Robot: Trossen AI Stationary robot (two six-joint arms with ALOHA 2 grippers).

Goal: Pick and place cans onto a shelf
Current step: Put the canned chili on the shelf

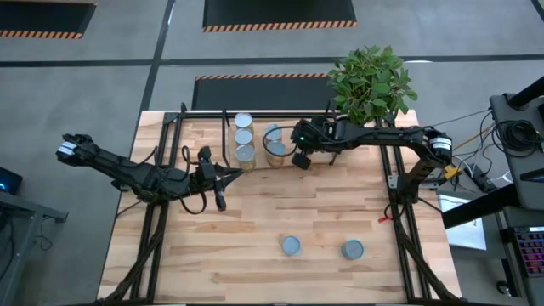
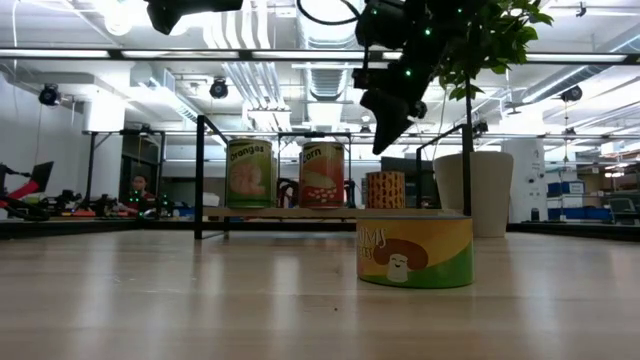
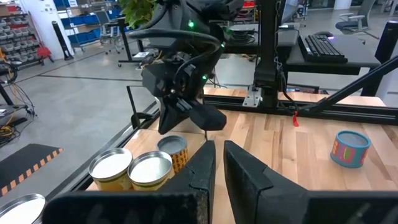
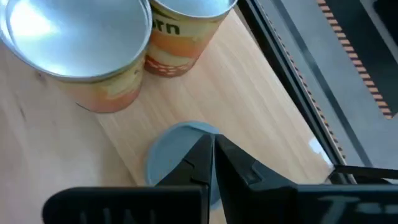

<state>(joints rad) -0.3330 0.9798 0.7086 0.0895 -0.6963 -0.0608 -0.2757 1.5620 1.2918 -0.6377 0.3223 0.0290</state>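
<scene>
The shelf (image 1: pixel 258 126) stands at the table's far middle, with several cans on its board. Three of them (image 1: pixel 244 137) stand in a row, and two more (image 1: pixel 274 142) stand beside them. In the low view an orange-labelled can (image 2: pixel 249 173), a corn can (image 2: pixel 322 175) and a short can (image 2: pixel 385 190) stand on the board (image 2: pixel 300 212). My right gripper (image 1: pixel 302 158) is shut and empty, and hangs above the short can (image 4: pixel 177 155). My left gripper (image 1: pixel 223 187) is shut and empty to the left of the shelf's near end. Two cans (image 1: pixel 291 246) (image 1: pixel 353 249) stand on the table near its front edge.
A white plant pot (image 2: pixel 485 190) with a leafy plant (image 1: pixel 371 81) stands at the table's far right, close behind my right arm. A mushroom-labelled can (image 2: pixel 414 250) stands on the tabletop in front of the shelf. Bare tabletop lies between the shelf and the two near cans.
</scene>
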